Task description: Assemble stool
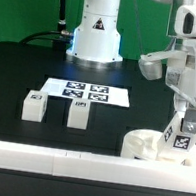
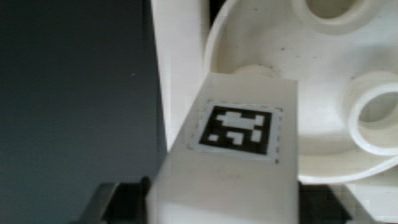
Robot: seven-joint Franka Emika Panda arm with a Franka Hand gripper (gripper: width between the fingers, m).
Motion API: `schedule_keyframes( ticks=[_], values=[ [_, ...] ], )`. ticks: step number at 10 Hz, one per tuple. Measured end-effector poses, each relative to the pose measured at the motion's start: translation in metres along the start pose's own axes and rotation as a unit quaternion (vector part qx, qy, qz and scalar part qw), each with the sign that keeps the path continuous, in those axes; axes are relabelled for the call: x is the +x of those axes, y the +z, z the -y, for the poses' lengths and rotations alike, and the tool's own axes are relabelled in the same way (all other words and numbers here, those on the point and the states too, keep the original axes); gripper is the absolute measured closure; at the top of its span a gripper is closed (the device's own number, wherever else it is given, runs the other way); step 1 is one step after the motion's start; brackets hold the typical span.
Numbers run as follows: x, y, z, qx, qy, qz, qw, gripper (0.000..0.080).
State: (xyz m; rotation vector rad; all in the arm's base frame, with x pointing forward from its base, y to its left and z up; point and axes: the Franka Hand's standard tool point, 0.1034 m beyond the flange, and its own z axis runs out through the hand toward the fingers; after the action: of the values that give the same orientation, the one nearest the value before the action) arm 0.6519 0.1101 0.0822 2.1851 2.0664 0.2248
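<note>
One seat point(image 1: 140, 142) at the front of the surface point(image 1: 18, 75); one leg point(image 1: 184, 140) clenched in the gripper point(image 1: 189, 121) at the seat's rim; two loose legs point(image 1: 32, 105) point(image 1: 79, 114) standing apart toward the exterior view's left

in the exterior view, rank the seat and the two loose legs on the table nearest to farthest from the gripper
1. seat, just below the gripper and its held leg, exterior view's right
2. middle leg, mid-table
3. left leg, farther toward the exterior view's left
</note>
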Motion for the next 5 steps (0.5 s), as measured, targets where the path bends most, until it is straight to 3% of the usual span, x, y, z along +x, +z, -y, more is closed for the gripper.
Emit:
schedule_keyframes(
  ticks=[3,5],
  values=[
    [0.0000,-0.0001,-0.0002,0.000,0.009,0.000,1.000,0.0430],
    [0.0004,0.0000,-0.0001,0.000,0.084,-0.003,0.996,0.0430]
  ],
)
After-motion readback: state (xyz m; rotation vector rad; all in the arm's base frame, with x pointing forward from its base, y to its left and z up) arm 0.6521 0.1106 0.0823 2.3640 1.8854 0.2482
